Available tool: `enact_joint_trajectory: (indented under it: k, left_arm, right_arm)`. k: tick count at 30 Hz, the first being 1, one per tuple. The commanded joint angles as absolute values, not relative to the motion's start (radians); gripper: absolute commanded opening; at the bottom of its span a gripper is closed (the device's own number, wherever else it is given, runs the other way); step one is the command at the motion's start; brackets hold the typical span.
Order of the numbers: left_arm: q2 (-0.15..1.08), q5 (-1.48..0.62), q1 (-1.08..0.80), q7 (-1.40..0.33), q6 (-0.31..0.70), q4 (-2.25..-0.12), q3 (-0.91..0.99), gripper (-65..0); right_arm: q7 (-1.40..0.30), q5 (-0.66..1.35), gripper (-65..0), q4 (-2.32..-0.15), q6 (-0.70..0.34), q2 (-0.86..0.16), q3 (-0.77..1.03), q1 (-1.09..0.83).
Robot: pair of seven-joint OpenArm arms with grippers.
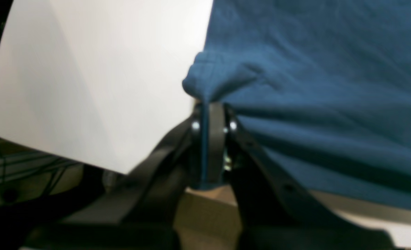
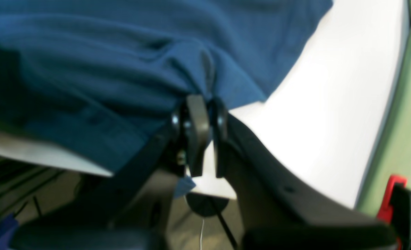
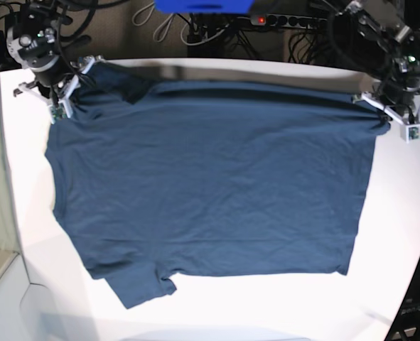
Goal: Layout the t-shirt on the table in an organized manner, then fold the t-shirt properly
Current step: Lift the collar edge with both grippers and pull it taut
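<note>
The t-shirt [image 3: 210, 177] lies spread almost flat across the table [image 3: 401, 234], one short sleeve [image 3: 142, 284] pointing toward the near edge and the opposite side held up off the table along the far edge. The left gripper [image 1: 209, 104] pinches a bunched corner of the cloth between closed jaws at the far edge, on the base view's right. The right gripper [image 2: 203, 100] is likewise clamped on a fold of navy fabric at the opposite far corner, cloth gathering in ridges toward its tips
</note>
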State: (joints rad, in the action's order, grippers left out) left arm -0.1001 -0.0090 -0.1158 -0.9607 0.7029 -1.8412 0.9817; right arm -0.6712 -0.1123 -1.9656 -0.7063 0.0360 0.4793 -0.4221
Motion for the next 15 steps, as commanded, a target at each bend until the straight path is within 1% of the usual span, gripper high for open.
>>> enact_joint_trajectory:
  k: [1, 8, 15]
  left_arm:
    - [-0.093, -0.019, -0.101, -0.943, 0.698, -1.854, 0.984, -64.5]
    - [-0.093, -0.021, -0.042, -0.941, 0.698, -1.847, 0.984, -64.5]
    - [-0.091, -0.021, 0.054, -0.937, 0.698, -1.748, 0.984, -64.5]
  right_arm:
    - [-0.662, -0.108, -60.9, -1.985, -0.698, 0.028, 0.484, -0.415]
    - [-0.662, -0.110, -60.9, -1.983, -0.698, 0.028, 0.489, -0.355]
    - [-0.662, -0.111, -60.9, -1.975, -0.698, 0.028, 0.484, -0.292]
